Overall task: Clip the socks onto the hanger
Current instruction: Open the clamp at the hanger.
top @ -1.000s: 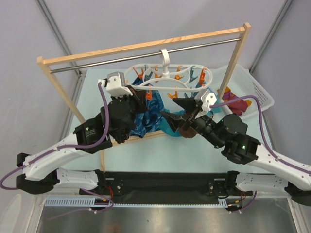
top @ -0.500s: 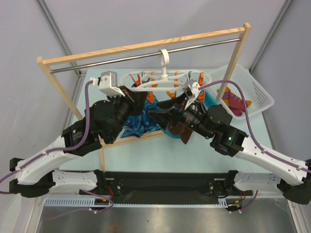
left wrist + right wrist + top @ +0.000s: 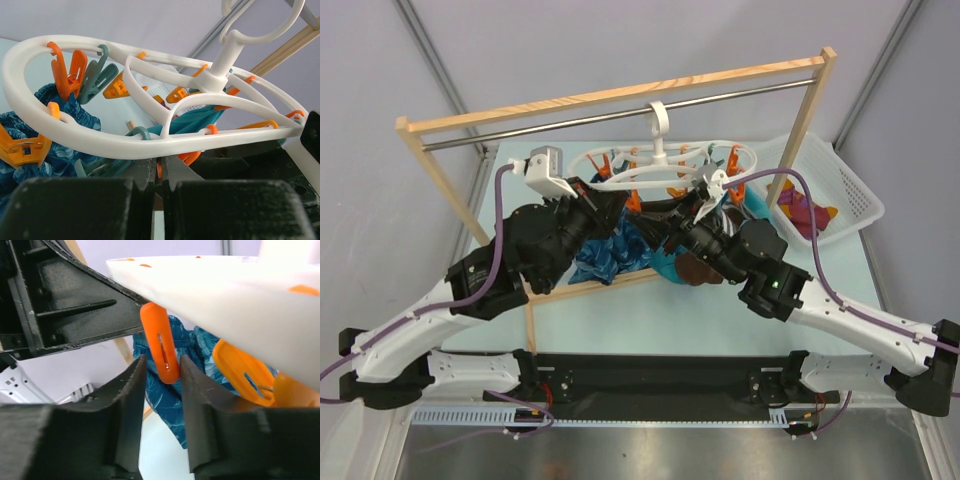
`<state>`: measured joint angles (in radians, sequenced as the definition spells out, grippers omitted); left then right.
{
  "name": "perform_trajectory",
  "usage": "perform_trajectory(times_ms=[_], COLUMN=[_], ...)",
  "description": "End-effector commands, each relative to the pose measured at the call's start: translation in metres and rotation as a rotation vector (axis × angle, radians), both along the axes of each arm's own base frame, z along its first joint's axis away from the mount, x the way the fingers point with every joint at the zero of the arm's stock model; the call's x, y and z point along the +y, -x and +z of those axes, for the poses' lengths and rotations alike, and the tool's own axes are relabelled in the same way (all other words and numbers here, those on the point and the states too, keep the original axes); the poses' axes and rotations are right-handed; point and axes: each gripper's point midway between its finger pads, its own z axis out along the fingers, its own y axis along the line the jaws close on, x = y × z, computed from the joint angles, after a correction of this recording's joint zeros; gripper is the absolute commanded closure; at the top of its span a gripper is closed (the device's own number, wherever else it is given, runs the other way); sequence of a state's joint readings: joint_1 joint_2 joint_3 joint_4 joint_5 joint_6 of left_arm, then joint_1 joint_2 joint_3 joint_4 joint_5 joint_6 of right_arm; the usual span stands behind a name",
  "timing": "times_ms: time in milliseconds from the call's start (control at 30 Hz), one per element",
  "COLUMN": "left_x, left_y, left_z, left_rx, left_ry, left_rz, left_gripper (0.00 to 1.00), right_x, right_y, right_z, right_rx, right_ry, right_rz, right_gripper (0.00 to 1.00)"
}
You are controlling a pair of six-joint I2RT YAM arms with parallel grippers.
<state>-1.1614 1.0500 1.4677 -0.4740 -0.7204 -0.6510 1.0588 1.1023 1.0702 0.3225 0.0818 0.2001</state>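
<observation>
The white hanger (image 3: 672, 172) hangs by its hook from the metal bar, its orange and grey-teal clips dangling. My left gripper (image 3: 617, 206) is shut just under the ring's near-left edge (image 3: 100, 145), its fingertips (image 3: 150, 167) touching the underside. My right gripper (image 3: 162, 365) is open under the ring (image 3: 225, 285), one finger on each side of an orange clip (image 3: 160, 347), with small gaps. A dark brown sock (image 3: 700, 268) lies below my right wrist (image 3: 720, 245). The magenta striped socks (image 3: 805, 212) lie in the basket.
The wooden-framed rack (image 3: 620, 95) spans the table, and its low front bar (image 3: 610, 282) runs between the arms. Blue patterned cloth (image 3: 605, 255) and teal cloth (image 3: 665, 262) hang or lie beneath the hanger. A white mesh basket (image 3: 855, 190) stands at the right.
My right gripper has moved left under the hanger, and its jaws have narrowed around the orange clip. The left arm shifted slightly early on, then held still. The hanger has tilted.
</observation>
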Motion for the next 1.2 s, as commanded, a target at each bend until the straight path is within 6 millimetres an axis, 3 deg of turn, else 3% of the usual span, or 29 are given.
perform_trajectory(times_ms=[0,67,133,200,300,400,833,1167], left_x=[0.003,0.002,0.0,0.002,0.006,0.011,-0.015,-0.006], left_y=[0.007,0.006,0.006,0.007,0.008,0.01,0.003,0.004], left_z=[0.02,0.02,0.02,0.023,0.022,0.023,0.016,0.015], left_rx=[-0.009,-0.004,-0.003,-0.004,-0.004,-0.005,0.01,0.019], left_ry=[0.085,0.095,0.097,0.1,0.098,0.087,-0.022,-0.014], left_rz=[-0.037,-0.041,-0.052,-0.054,-0.046,-0.041,-0.084,-0.062], left_gripper=[1.0,1.0,0.83,0.6,0.41,0.33,0.38,0.42], right_x=[-0.007,-0.007,-0.006,-0.006,-0.005,-0.006,-0.007,-0.009], right_y=[0.001,-0.003,-0.005,-0.005,-0.007,-0.008,-0.009,-0.01], right_z=[0.022,0.02,0.017,0.017,0.016,0.017,0.018,0.016], right_rx=[-0.066,-0.061,-0.056,-0.054,-0.055,-0.054,-0.059,-0.064], right_ry=[-0.065,-0.053,-0.042,-0.04,-0.035,-0.023,0.024,0.034], right_rz=[-0.02,-0.037,-0.043,-0.041,-0.049,-0.06,-0.077,-0.092], right_gripper=[0.67,0.85,1.0,1.0,1.0,1.0,1.0,1.0])
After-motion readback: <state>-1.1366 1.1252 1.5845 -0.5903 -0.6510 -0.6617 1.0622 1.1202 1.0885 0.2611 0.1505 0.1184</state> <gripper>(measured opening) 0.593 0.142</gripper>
